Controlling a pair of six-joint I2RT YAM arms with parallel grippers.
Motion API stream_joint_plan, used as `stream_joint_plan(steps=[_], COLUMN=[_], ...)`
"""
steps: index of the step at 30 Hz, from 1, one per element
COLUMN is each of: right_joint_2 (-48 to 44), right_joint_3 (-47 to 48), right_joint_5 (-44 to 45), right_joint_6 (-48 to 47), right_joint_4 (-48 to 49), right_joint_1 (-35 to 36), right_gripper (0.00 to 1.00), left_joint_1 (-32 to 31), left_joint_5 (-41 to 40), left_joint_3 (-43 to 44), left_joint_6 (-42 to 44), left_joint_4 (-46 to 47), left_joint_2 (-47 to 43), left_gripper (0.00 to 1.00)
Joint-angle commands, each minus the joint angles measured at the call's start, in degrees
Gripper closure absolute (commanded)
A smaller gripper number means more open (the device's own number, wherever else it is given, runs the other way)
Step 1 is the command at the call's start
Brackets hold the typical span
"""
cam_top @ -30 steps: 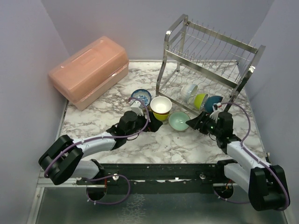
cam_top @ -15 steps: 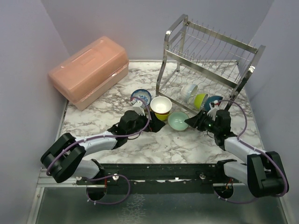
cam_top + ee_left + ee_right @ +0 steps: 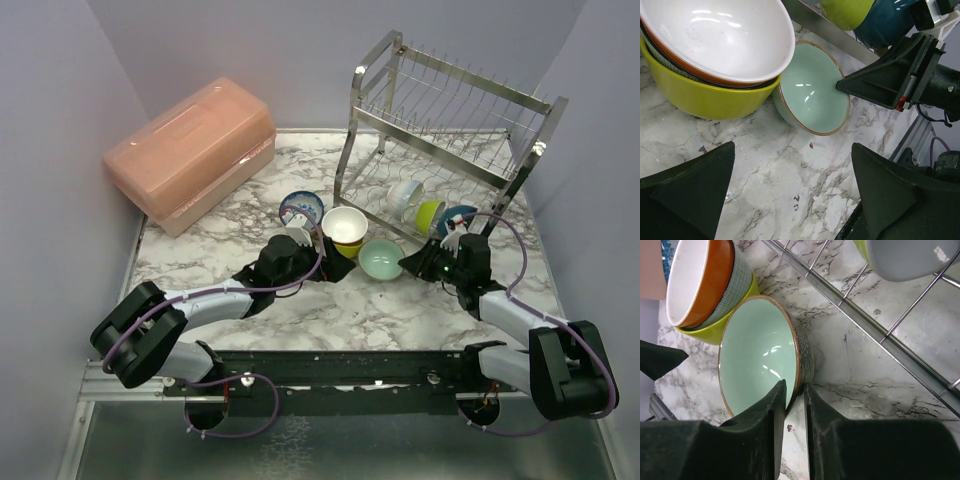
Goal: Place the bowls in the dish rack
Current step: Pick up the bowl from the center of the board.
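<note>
Right wrist view has the right gripper (image 3: 794, 390) astride the rim of the mint green bowl (image 3: 757, 355), one finger inside the glazed hollow and the other against its outer wall. A second ago these jaws stood wide and short of the bowl. Since then the arm has slid in toward the middle of the table (image 3: 300, 310) and the jaws have drawn down to a narrow gap with the bowl's wall pinched between them. Whether the pinch is firm yet cannot be read.

The mint green bowl has not shifted. It sits mouth up near the middle of the table, touching the stack of bowls (image 3: 344, 228) on one side and just in front of the lower shelf of the dish rack (image 3: 450, 110), which stands at the far right corner. Three bowls already sit in that lower shelf, a pale one (image 3: 405, 193), a lime one (image 3: 430, 213) and a teal one (image 3: 457, 220). A blue-and-white bowl (image 3: 301, 209) waits beyond the stack.

The left gripper (image 3: 792, 165) hangs wide open, holding nothing, low over the marble just short of the stack.

My reading is that the reach is over and the grasp is being made, so the next call is a lift clear of the stack.
</note>
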Motion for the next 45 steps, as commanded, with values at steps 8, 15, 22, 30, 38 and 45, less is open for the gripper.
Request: stream_joint_plan(steps=[8,15,22,30,38,45], right_joint_2=[-1.42,-5.34,-10.0,-16.36,-20.74,-24.06], right_joint_3=[0.91,1.6,1.61,2.24,3.1,4.78], right_joint_5=[4.13,3.9,2.01,-1.16,-4.35,-6.47], right_joint_6=[0.1,-0.68,-0.78,-0.4,1.56,2.94], right_joint_4=[-7.36,-9.83,-10.88,-11.81,-10.4,-8.69], right_joint_1=[-0.05,-0.1,-0.1,-0.1,-0.06,-0.08], right_gripper=[0.91,1.0,0.99,1.0,0.99,1.0], left_joint_1=[0.18,0.15,0.11,-0.22,-0.33,-0.25], left_joint_5=[0.23,1.44,4.58,8.35,9.0,9.29], left_joint_3=[2.85,3.76,2.54,0.98,-0.56,-1.36], left_joint_6=[-1.05,-2.56,-7.48,-13.31,-16.1,-15.24], left_joint_4=[1.74,1.97,6.18,13.73,18.61,19.05], left_joint_2=[-1.07,-0.42,2.3,5.73,5.28,2.16], left_gripper=[0.01,0.01,0.01,0.01,0.01,0.01])
